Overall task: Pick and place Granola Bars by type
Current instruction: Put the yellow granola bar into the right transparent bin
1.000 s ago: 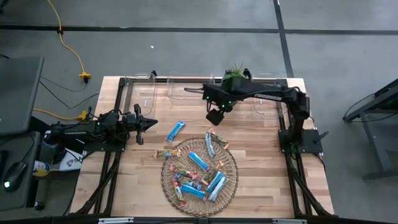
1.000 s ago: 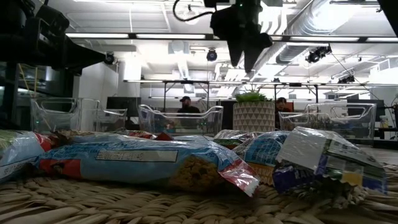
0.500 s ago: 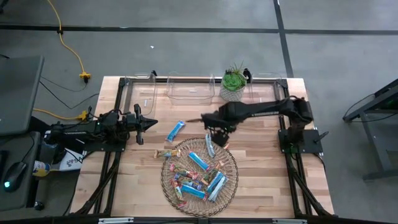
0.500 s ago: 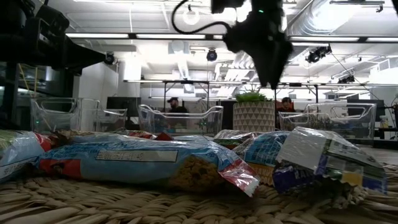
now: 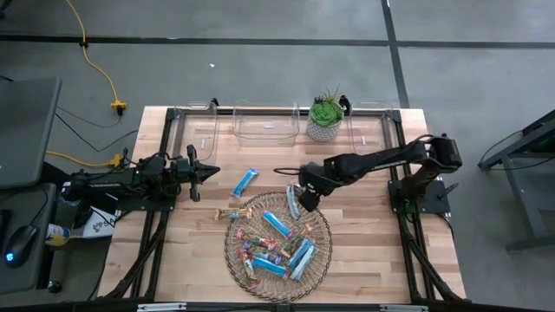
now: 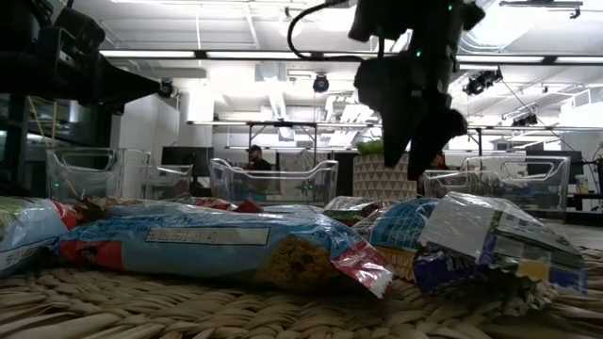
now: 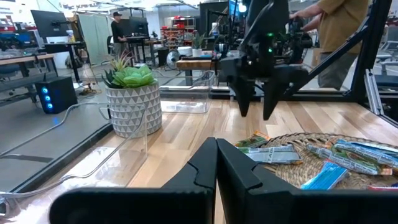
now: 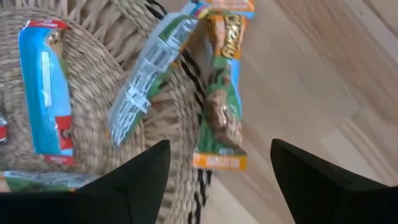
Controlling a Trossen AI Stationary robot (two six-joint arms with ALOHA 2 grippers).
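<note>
Left gripper (image 5: pixel 211 172) parked at table's left side, fingers pinched together, holding nothing. Loose blue bar (image 5: pixel 245 182) lies on bare wood just right of it. Woven basket (image 5: pixel 323 251) holds most granola bars (image 5: pixel 277 243). Right gripper (image 5: pixel 305 201) hovers spread wide over basket's far rim, above a tan bar (image 8: pixel 222 106) overhanging the edge. Bars look light, crinkly, slippery; likely best pinched across the narrow middle. Open wood right of basket; clear bins (image 5: pixel 264 123) along far edge.

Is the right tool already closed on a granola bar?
No. In the right wrist view the right tool is open, above an orange-and-green bar at the basket's rim.
</note>
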